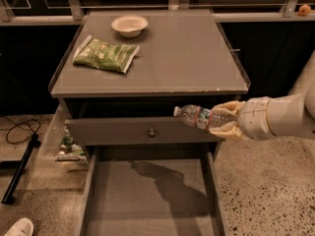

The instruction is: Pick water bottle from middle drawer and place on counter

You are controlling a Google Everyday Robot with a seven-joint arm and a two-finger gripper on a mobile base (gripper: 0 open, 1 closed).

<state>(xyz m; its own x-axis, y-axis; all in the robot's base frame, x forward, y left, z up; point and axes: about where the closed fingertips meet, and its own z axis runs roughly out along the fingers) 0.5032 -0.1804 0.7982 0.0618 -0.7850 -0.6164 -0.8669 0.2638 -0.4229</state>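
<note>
The water bottle (197, 116) is clear with a white cap and a coloured label band. It lies sideways in the air, cap pointing left, in front of the closed upper drawer front. My gripper (224, 119) comes in from the right on a white arm and is shut on the bottle's base end. The bottle is just below the front edge of the counter (177, 58). The middle drawer (147, 195) is pulled open below, its grey floor bare with the arm's shadow on it.
A green snack bag (106, 55) and a small white bowl (129, 25) sit on the counter's left and back. The upper drawer front has a round knob (152, 132). Clutter and a black cable (19, 132) lie on the floor at left.
</note>
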